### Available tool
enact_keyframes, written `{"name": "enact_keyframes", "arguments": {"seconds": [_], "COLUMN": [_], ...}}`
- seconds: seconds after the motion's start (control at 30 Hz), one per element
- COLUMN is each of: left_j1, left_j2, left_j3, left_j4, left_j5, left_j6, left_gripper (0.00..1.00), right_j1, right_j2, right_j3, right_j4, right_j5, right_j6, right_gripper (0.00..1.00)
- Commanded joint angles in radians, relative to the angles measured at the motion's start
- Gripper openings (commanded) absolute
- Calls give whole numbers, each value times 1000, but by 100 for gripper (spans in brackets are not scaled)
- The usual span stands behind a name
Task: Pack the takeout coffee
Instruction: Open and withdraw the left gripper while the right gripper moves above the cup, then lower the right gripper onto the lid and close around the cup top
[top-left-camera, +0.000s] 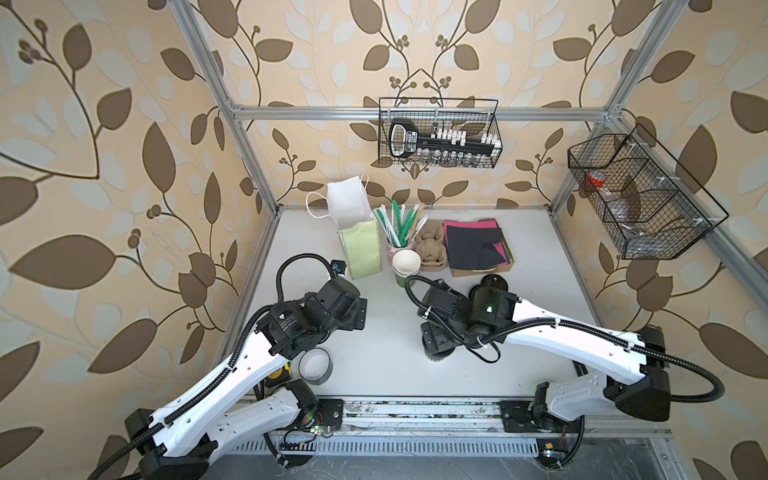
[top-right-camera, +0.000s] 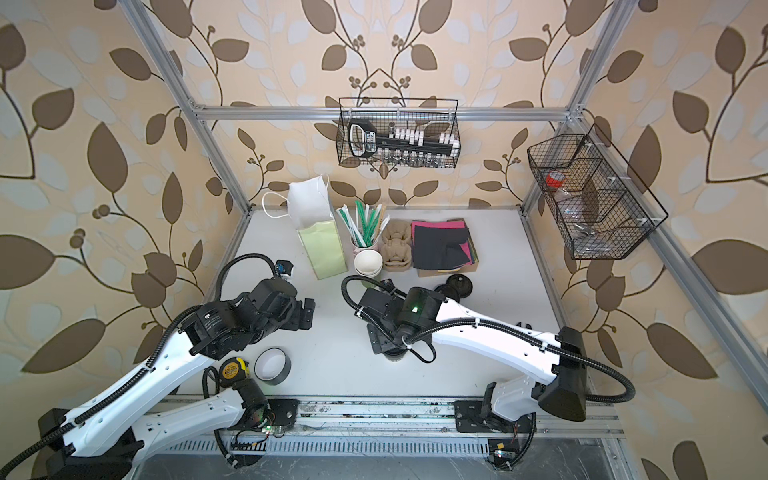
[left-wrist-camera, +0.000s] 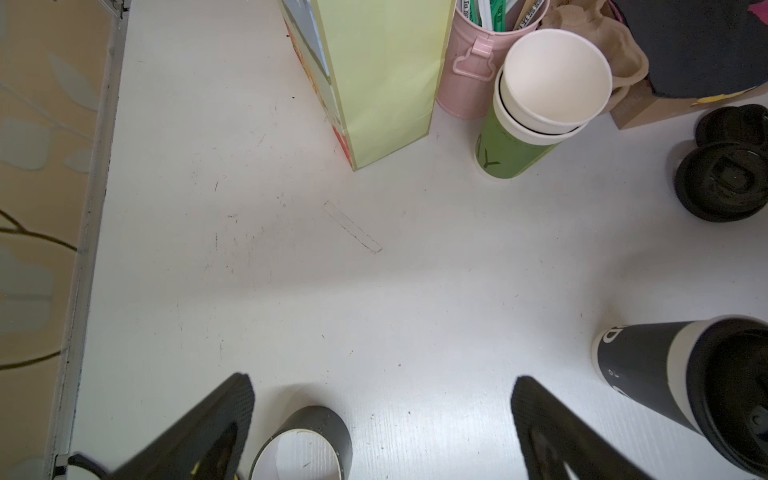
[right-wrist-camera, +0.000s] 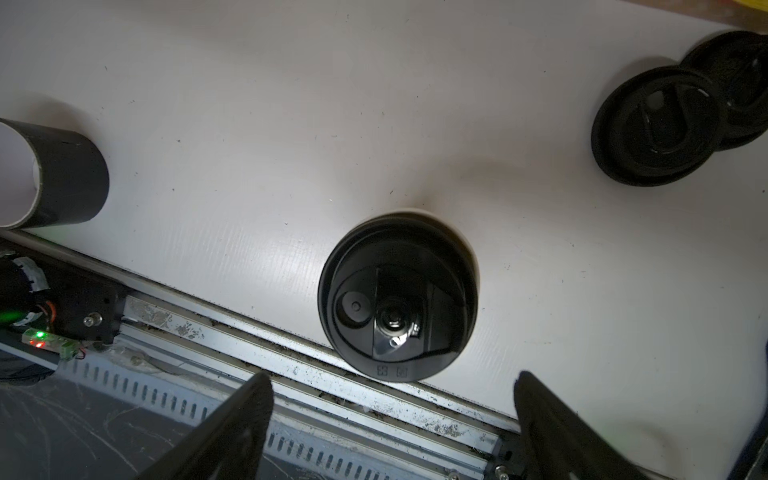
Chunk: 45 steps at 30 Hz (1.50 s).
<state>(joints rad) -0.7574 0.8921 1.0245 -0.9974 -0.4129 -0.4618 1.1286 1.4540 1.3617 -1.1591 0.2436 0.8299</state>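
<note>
1. The left gripper (left-wrist-camera: 382, 379) has its fingers (left-wrist-camera: 224, 428) spread wide. Nothing is gripped, and no contact with either pad is seen.
2. A tape roll (left-wrist-camera: 307, 436) lies flat on the table (left-wrist-camera: 374, 291) below the gap between the left fingers, closer to one finger than the other.
3. Ahead of the left fingertips is bare table. Beyond it a bag (left-wrist-camera: 382, 75) stands upright with a cup stack (left-wrist-camera: 540, 104) beside it, both well apart from the tips.
4. The coffee (left-wrist-camera: 706, 386) stands upright outside the left finger pair, on the side toward the right arm. It is near that finger but not touching it.
5. The right gripper (right-wrist-camera: 394, 376) has its fingers (right-wrist-camera: 232, 424) set wide apart and holds nothing.
6. The coffee (right-wrist-camera: 399, 297) stands on the table directly beneath the right gripper, lid up. It is centred on the gap between the fingers and lies just ahead of the tips. The lid's edge reaches about the line joining the two tips, and neither pad is seen touching it.
7. In both top views the right gripper's body covers most of the coffee (top-left-camera: 435, 354) (top-right-camera: 393, 355). Only a dark part shows from under it.
8. The lids (right-wrist-camera: 656, 124) lie loose on the table ahead of one right finger and to its outer side, well apart from the tip. The tape roll (right-wrist-camera: 62, 174) lies off the other finger's outer side, also well apart.
</note>
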Motion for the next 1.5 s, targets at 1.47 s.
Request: {"name": "enact_keyframes", "arguments": {"seconds": [1.47], "left_j1": [27], "left_j2": [26], "left_j3": [-15], "left_j4": [23], "left_j5": [12], "left_j6": [31], "left_gripper": [99], "right_j1": [2], "right_j2": [95], "right_j3": [-95], "right_j4": [59], "right_j5": [66], "right_j6": [-18], "right_gripper": [81]}}
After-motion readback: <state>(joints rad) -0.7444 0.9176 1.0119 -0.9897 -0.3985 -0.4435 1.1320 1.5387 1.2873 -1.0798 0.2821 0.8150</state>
